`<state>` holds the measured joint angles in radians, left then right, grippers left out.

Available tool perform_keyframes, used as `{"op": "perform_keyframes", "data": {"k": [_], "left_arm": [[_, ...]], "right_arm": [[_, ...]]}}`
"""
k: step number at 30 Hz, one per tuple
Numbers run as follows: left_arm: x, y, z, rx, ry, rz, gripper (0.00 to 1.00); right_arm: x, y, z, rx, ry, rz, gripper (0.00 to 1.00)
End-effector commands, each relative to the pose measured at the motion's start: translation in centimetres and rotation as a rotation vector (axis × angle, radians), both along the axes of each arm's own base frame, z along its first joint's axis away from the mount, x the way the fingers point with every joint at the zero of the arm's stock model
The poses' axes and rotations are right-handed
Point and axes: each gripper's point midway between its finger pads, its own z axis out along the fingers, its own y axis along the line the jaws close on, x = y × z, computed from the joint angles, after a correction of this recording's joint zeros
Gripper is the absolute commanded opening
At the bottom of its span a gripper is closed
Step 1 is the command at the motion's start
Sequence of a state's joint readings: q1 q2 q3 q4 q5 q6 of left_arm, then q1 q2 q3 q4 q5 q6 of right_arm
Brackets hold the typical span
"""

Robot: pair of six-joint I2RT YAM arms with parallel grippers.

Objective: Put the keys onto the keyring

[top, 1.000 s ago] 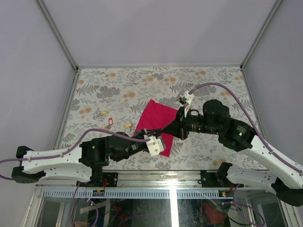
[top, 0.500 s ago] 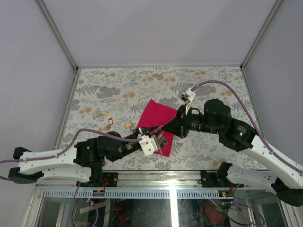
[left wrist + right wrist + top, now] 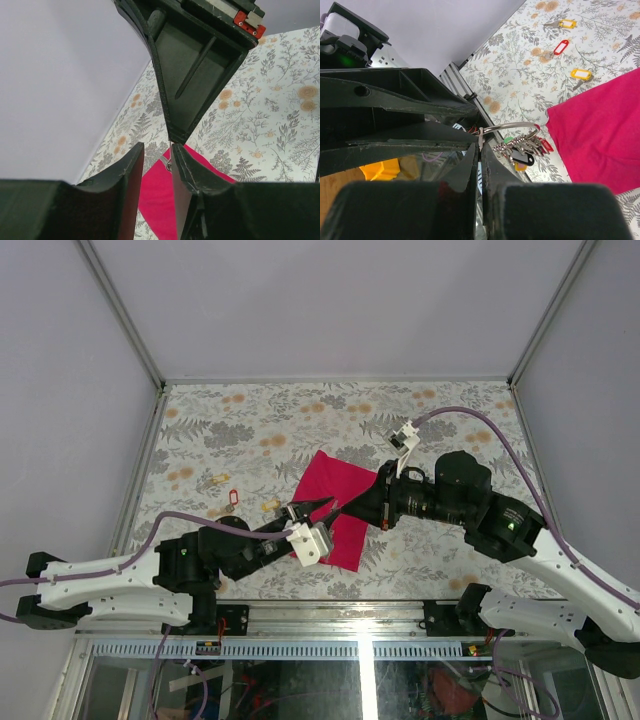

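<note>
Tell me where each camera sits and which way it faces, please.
Top external: above and behind the arms, looking down on the table; both arms show.
Left wrist: looks along its own fingers at the right gripper.
Right wrist: looks along its own fingers at the keyring and left gripper.
Both wrist views share the magenta cloth.

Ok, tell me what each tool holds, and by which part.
Right tool pinches the keyring by its thin silver ring wire. Left tool: holds nothing.
</note>
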<state>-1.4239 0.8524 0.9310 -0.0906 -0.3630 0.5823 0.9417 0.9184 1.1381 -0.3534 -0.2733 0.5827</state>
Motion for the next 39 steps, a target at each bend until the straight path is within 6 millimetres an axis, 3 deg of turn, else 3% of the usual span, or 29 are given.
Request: {"op": "perform_keyframes", "data": {"k": [1,17,27,39], "left_arm": [[-0.1,-0.3,1.7,-0.067,-0.021,-0.015,0.31],[-0.9,-0.7,0.8,-0.020,-0.020,-0.069,0.35],[-0.5,-0.5,0.8,-0.013,-0.026,-0.045,0.26],[0.0,-0.3,1.1,-0.022,-0.034,-0.016,0.22]], "right_arm": [[-0.2,-0.2,5.0,0.149,-0.064,-0.014,0.00],[-0.1,-0.7,6.1,0.162,-0.069,-0.038,0.00],[-0.5,-0.7,6.5,0.170,-0.065,-0.019,0.00],[-1.0,-0.5,6.4,0.165,-0.060,0.013,0.00]]}}
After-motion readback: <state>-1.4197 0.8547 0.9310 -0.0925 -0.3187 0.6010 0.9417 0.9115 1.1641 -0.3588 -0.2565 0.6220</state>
